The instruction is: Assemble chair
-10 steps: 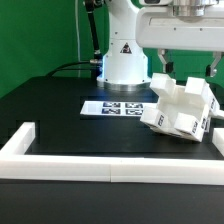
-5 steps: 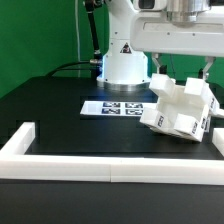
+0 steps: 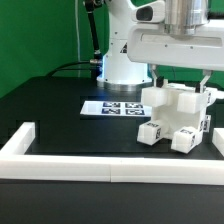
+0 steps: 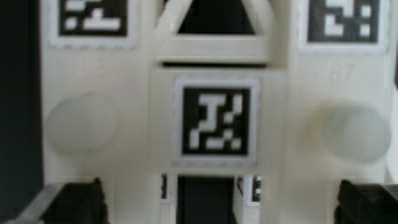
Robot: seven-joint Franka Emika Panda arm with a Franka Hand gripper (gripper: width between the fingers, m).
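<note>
The chair (image 3: pixel 178 115) is a white blocky assembly with square tag markers, standing at the exterior view's right on the black table. Two tagged leg ends (image 3: pixel 151 131) face the front. My gripper (image 3: pixel 184 76) hangs right over it, jaws wide open, one dark finger on each side of the chair's upper part. In the wrist view the chair (image 4: pixel 217 120) fills the picture, a tag at its middle. The dark fingertips (image 4: pixel 71 205) show at both edges, with the gripper (image 4: pixel 217 205) straddling the white body. I cannot tell whether the fingers touch it.
The marker board (image 3: pixel 112 106) lies flat on the table, left of the chair. A long white border rail (image 3: pixel 100 165) runs along the front, with short arms at both ends. The arm's white base (image 3: pixel 122 60) stands behind, before a green backdrop.
The chair has swung from a tilted pose to a level one, its leg ends now facing front. The gripper has come down over it, jaws still wide.
</note>
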